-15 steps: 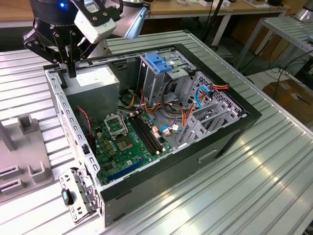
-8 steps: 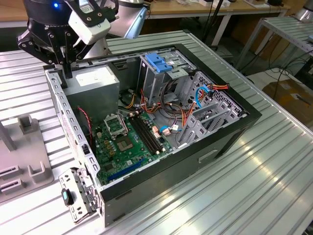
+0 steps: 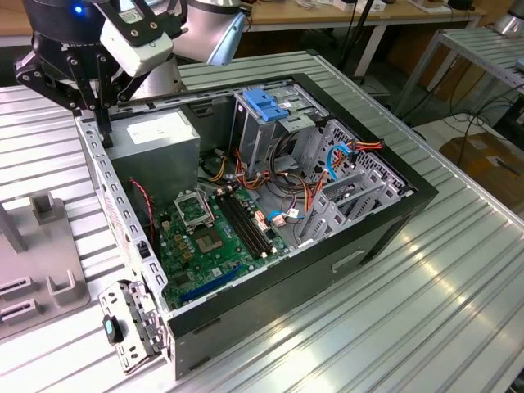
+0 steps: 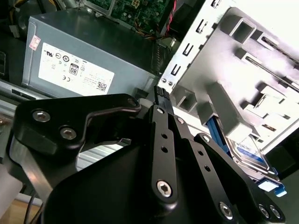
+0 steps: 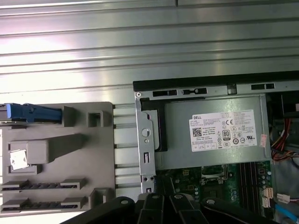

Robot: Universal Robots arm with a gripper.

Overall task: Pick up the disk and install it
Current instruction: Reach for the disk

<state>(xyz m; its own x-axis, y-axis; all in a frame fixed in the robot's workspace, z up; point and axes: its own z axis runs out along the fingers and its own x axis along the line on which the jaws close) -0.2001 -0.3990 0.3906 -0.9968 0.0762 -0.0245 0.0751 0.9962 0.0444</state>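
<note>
Open computer case (image 3: 385, 221) on a ribbed metal worktop (image 3: 426, 311), with the arm's hand (image 3: 104, 131) poised over the corner of the case nearest the power supply (image 3: 160, 135). The hand's fingers are drawn together to a narrow close and hold nothing. The disk (image 5: 33, 113), a silver-grey drive edged by a blue rail, stands in a slot of the grey holder (image 5: 70, 154) that lies on the worktop just beside the case. In the second wrist view the disk (image 4: 250, 151) is seated in that holder, apart from the hand. Inside the case, the metal drive cage (image 3: 258, 135) stands next to the power supply and carries a blue bracket (image 3: 266, 104) on top. No disk can be made out in the cage. Judged from this arrangement, the task is at its outset: the disk is not yet grasped, and both the pick-up and the installation are left to do.
</note>
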